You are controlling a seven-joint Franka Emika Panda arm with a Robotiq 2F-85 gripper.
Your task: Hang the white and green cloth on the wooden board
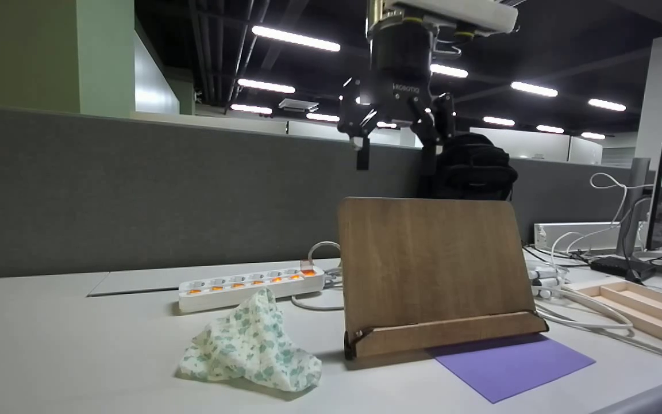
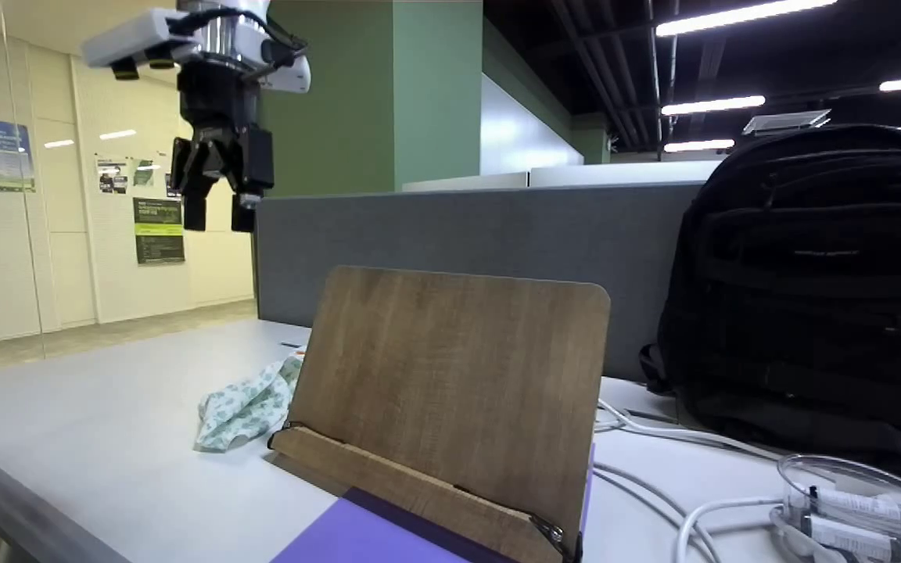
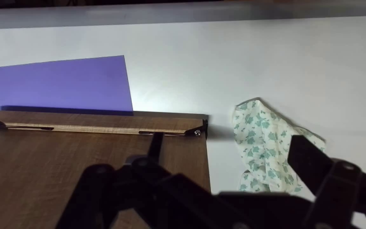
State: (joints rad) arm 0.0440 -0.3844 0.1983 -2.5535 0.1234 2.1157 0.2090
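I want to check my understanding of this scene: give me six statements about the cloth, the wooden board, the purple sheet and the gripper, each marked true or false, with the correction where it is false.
1. The white and green cloth lies crumpled on the white table. True.
2. The purple sheet reaches partly beneath the wooden board. True.
3. The white and green cloth hangs on the wooden board. False: it lies beside the wooden board.
4. The gripper is open. True.
5. The wooden board lies flat. False: it stands tilted.
6. The gripper holds the purple sheet. False: it is in the air and holds nothing.
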